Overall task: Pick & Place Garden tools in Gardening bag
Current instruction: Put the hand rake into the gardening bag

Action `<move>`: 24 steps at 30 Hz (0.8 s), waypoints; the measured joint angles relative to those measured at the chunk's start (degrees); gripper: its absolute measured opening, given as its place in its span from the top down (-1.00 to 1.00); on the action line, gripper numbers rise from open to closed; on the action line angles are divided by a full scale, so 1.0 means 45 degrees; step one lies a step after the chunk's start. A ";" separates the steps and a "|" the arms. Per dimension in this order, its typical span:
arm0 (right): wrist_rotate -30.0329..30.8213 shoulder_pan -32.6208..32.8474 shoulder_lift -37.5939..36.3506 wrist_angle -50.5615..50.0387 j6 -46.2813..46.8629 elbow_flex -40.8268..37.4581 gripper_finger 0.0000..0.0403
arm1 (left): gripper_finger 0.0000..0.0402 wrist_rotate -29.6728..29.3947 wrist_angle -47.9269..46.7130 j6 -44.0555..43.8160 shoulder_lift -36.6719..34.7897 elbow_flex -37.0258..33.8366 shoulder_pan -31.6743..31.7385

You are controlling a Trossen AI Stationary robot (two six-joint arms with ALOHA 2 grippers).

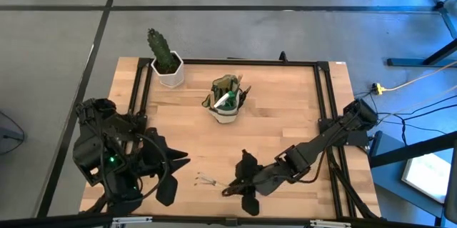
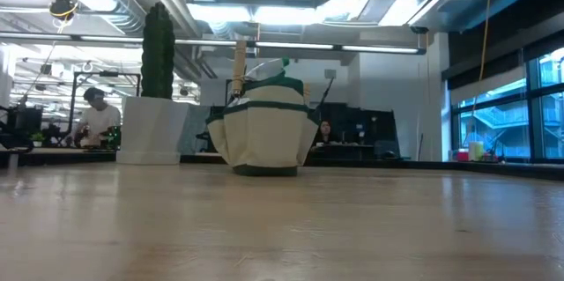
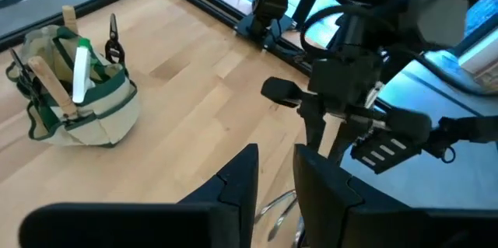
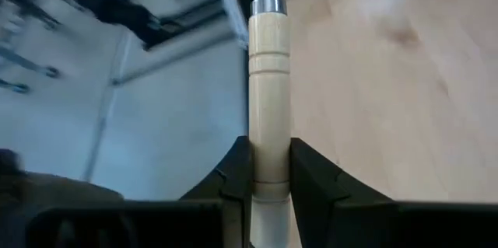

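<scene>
The right pincer [image 4: 269,172] is clamped on the pale wooden handle of a small wire rake [image 4: 268,85], its two dark fingers pressed against either side of the handle (a metal ferrule and wire loops show at the handle's far end). In the high view this pincer [image 1: 230,187] sits low near the front edge of the tabletop [image 1: 285,114], with the rake [image 1: 208,180] lying just to its left, thin wire tines pointing toward the left arm.

The left pincer [image 3: 274,176] hovers at the front left of the tabletop, its fingers standing a little apart with nothing between them; bare wood shows through the gap. In the high view it [image 1: 171,167] is near the rake's tines but apart from them.

The gardening bag [image 1: 226,101] stands upright around the middle of the tabletop, toward the back, well apart from both arms. Wooden handles, dark shears and a green-and-white item stick out of it [image 3: 74,89]. A cactus in a white pot [image 1: 167,60] stands behind and to the left of the bag.
</scene>
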 joint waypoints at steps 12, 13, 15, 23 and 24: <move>0.3588 -0.0681 -0.1756 0.3156 0.3868 -0.4618 0.71 | 0.62 -0.0739 0.0001 -0.1093 0.0005 -0.0005 -0.0005; 0.4558 -0.0820 -0.1787 0.2000 0.4822 -0.4561 0.71 | 0.62 -0.0914 0.0005 -0.1421 0.0010 -0.0005 -0.0027; 0.6038 -0.1138 -0.1773 -0.0914 0.6483 -0.4203 0.71 | 0.62 -0.1412 0.0004 -0.2091 0.0046 -0.0009 -0.0089; 0.8789 -0.2579 -0.1678 -0.4997 0.6384 -0.1914 0.71 | 0.62 -0.4150 0.0010 -0.4772 0.0138 -0.0957 0.0709; 0.9232 -0.2658 -0.1695 -0.5002 0.5861 -0.1506 0.71 | 0.62 -0.3988 0.0014 -0.4749 0.0041 -0.1214 0.1004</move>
